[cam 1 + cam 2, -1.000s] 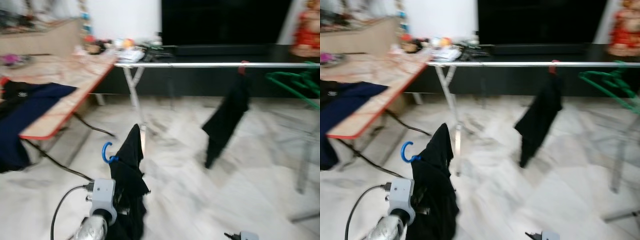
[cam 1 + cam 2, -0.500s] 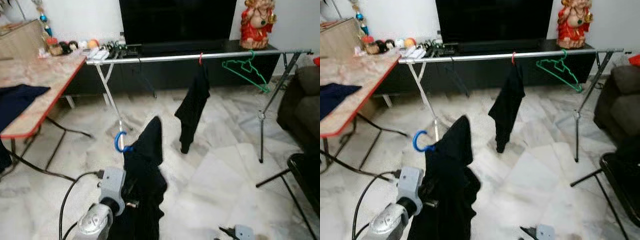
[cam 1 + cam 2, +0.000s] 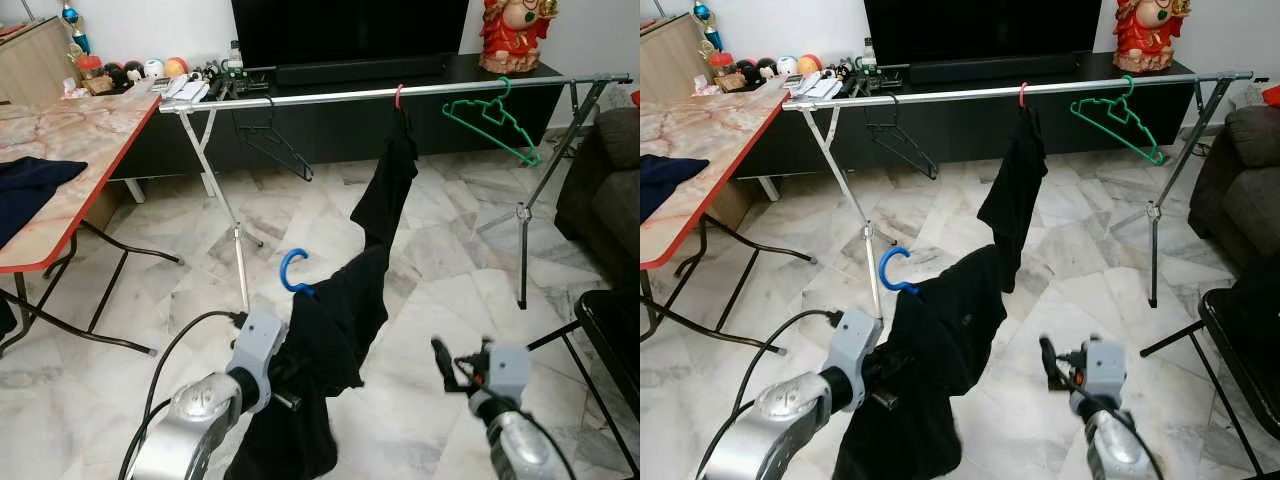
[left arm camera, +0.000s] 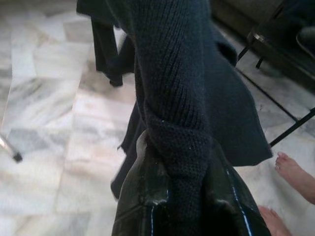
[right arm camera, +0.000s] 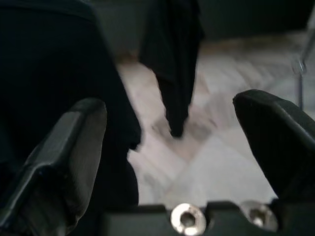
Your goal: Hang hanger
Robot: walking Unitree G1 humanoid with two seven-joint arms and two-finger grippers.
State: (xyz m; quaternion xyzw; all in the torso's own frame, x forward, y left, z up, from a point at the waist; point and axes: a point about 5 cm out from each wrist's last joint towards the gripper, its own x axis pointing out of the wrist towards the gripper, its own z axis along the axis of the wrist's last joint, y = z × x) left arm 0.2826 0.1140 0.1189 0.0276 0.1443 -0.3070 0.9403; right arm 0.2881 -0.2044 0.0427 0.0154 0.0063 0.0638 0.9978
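While the left claw [image 4: 179,206] is clamped tight on a fold of dark knit garment [image 3: 330,340], the blue hanger hook [image 3: 292,270] pokes up free above the cloth — held low and in front of the robot, well short of the silver rail [image 3: 400,93] it has to reach. Gripping the fabric rather than the hook looks deliberate: it leaves the curved end clear to drop over the rail.

On that rail a second black garment [image 3: 385,200] already hangs from a red hook, with a bare black hanger [image 3: 268,145] on its left and a green hanger [image 3: 495,118] on its right; the gaps between them look like the likely landing spots.

The right claw [image 3: 1048,362] is raised at the right, fingers spread wide and holding nothing — probably ready to steady the load.

Much is hidden: the hanger's body is buried inside the garment, so whether the claw also pinches plastic under the cloth cannot be told. A marble-topped counter [image 3: 90,140] stands at the left with dark cloth on it. Bare toes [image 4: 295,169] of a person show at the edge of the left wrist view.
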